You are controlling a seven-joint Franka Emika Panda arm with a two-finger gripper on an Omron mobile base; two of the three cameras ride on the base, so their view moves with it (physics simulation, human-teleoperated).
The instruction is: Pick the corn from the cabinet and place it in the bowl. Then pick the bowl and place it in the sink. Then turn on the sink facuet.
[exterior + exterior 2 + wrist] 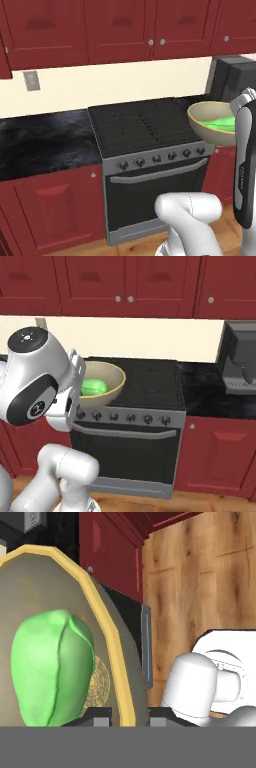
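The tan bowl [204, 118] hangs in the air over the front right of the stove, with the bright green corn [221, 123] lying inside it. In the right base view the bowl [113, 382] and the corn [93, 387] sit just beside my white hand. My gripper [129, 718] is shut on the bowl's rim, one fingertip [96, 716] inside and one outside. The hand view looks down into the bowl [45, 587], the corn [52, 667] resting against its inner wall. The sink and the faucet are out of view.
A black stove [145, 125] with a row of knobs stands below the bowl. Black marbled countertop [40, 140] runs to its left. A dark coffee machine [240, 363] stands on the counter to the right. Red upper cabinets [125, 281] are closed. Wooden floor [200, 572] lies below.
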